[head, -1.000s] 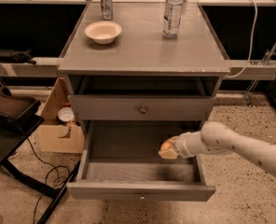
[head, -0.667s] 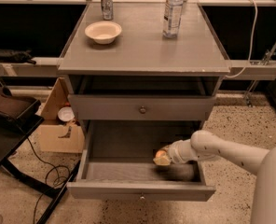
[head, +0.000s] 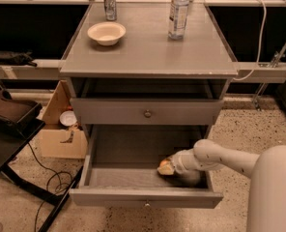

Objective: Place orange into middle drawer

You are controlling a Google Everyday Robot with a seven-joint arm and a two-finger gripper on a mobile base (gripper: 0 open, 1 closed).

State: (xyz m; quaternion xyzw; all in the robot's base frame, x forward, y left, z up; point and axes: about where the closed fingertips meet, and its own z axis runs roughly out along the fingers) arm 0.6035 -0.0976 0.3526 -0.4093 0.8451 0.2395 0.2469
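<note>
Gripper: the white two-finger gripper (head: 170,166) is sitting inside the open drawer, its fingers opening to release the fruit.
Orange: the small round orange fruit (head: 163,168) is hanging low over the wide gray knobbed middle drawer (head: 119,179), right of centre.
Doing it well: lowering to the floor before releasing, avoiding rolling.

Gray table (head: 148,52) with its middle drawer (head: 145,197) pulled open beneath the closed upper drawer (head: 114,111). The white arm enters from the right, its gripper (head: 168,167) low inside the drawer's right half with the orange (head: 163,169) at its tip, near the drawer floor. On the tabletop stand a cream bowl (head: 106,33), a clear bottle (head: 178,12) and a can (head: 109,3).
</note>
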